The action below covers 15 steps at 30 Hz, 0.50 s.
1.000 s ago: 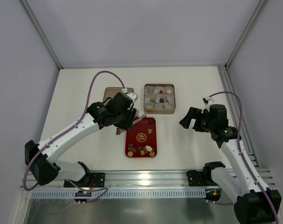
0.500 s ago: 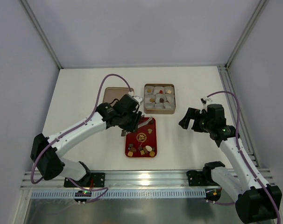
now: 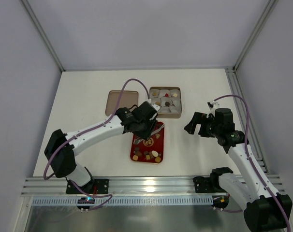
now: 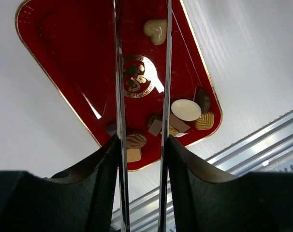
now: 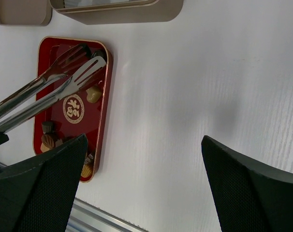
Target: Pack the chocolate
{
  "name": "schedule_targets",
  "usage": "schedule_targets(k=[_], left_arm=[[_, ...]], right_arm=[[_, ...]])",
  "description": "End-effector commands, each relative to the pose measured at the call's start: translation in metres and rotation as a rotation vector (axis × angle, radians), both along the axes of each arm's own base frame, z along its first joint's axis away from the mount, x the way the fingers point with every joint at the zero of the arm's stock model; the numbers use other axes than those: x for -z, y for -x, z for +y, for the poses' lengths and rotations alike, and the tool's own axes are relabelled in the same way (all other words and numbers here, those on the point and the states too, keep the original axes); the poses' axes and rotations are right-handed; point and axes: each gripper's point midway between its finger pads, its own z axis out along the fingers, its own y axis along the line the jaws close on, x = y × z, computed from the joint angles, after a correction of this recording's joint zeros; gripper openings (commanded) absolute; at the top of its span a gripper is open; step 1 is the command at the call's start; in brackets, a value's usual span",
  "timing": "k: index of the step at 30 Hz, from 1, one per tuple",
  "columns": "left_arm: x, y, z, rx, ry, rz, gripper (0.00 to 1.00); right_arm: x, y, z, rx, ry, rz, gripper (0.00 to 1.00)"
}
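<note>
Several chocolate pieces, dark brown, tan and cream, lie at the near end of the red tray. They also show in the left wrist view. A cream heart piece lies alone further up the tray. My left gripper is shut on metal tongs. The tongs' forked tips hang over the tray's far end, slightly apart. A dark bit sits by the tips; I cannot tell if it is held. My right gripper is open and empty, over bare table right of the tray.
A gold tin with white paper cups, some holding pieces, stands just beyond the tray. Its lid lies to its left. The aluminium rail runs along the near table edge.
My left arm has swung right and down with the tongs, from the tray's left side to over its far end near the tin. The right arm has barely moved.
</note>
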Motion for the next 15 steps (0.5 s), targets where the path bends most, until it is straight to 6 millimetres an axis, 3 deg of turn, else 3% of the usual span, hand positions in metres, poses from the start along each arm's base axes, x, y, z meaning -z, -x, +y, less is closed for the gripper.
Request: schedule_targets(k=[1, 15], left_arm=[[-0.008, -0.018, -0.013, -0.026, 0.003, -0.081, 0.42], [-0.005, -0.024, -0.022, -0.011, -0.061, -0.103, 0.36]], right_arm=[[-0.016, -0.002, 0.007, -0.04, -0.022, -0.048, 1.0], [-0.019, -0.001, 0.01, -0.056, -0.032, -0.069, 1.0]])
